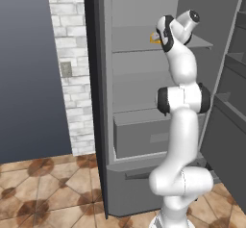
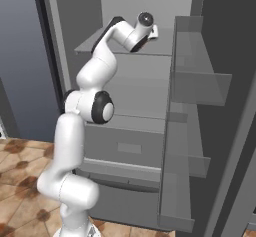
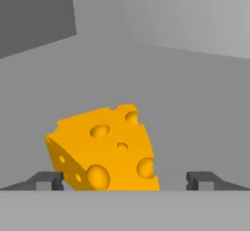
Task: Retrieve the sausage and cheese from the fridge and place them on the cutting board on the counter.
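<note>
I have the arm (image 1: 180, 126) reaching up and into the open fridge (image 1: 144, 140), with the hand at the level of the upper shelf (image 1: 139, 44). From the left base camera I can see a sliver of yellow-orange just to the left of the wrist, sitting on that upper shelf: that is the cheese (image 1: 154, 38), mostly hidden behind the arm. From the right base camera the wrist is over the same shelf (image 2: 95, 41), and the open fridge door (image 2: 195, 131) with its door bins stands on the right side

Through the hand camera the cheese (image 3: 105, 149) is right in front of me: a wedge with round holes, lying on the light grey shelf floor (image 3: 195, 103), its broad holed face turned towards the camera and its point towards the bottom of the view. The fingers (image 3: 126, 180) are spread wide apart, one tip (image 3: 46, 180) at the lower left and the other at the lower right. The cheese lies between them, closer to the left tip than to the right; its lower left corner looks just beside that tip, though I cannot tell if they touch. Nothing is gripped

Below the upper shelf I see a second shelf and a closed drawer (image 1: 141, 138) lower in the fridge. To the left of the fridge is a white brick wall strip (image 1: 72, 68), and the floor (image 1: 43, 193) is brown patterned tile
</note>
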You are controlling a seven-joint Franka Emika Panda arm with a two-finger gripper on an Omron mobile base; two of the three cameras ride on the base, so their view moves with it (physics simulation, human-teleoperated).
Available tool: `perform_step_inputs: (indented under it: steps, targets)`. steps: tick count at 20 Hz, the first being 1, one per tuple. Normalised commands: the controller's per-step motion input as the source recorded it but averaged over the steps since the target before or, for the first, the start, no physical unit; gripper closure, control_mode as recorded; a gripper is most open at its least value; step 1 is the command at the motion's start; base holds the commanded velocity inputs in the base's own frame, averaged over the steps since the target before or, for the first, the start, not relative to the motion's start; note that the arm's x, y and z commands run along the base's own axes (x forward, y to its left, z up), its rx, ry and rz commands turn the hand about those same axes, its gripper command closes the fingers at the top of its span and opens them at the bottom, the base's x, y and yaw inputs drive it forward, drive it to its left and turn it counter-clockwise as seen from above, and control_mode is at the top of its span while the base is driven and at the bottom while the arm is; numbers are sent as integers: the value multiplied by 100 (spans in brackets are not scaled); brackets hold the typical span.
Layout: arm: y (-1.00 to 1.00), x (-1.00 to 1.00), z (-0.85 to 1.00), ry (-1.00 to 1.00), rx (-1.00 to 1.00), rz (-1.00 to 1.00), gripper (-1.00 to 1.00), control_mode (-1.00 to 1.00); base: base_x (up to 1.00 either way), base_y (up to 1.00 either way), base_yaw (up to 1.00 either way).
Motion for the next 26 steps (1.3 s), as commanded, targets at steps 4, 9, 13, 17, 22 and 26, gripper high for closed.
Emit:
perform_step_inputs:
  steps: [4, 9, 13, 17, 22, 26]
  targets:
    - [0, 21, -4, 0, -5, 3, -100, -100, 0, 0, 0]
    - [5, -2, -21, 5, -4, 0, 100, -100, 0, 0, 0]
    - [3, -20, -33, 7, 0, 0, 100, -100, 0, 0, 0]
    - [11, -31, -30, -2, 0, 0, 100, -100, 0, 0, 0]
    - [17, -62, -28, -15, 0, 0, 100, -100, 0, 0, 0]
    - [26, -76, -40, -26, 0, 0, 100, -100, 0, 0, 0]
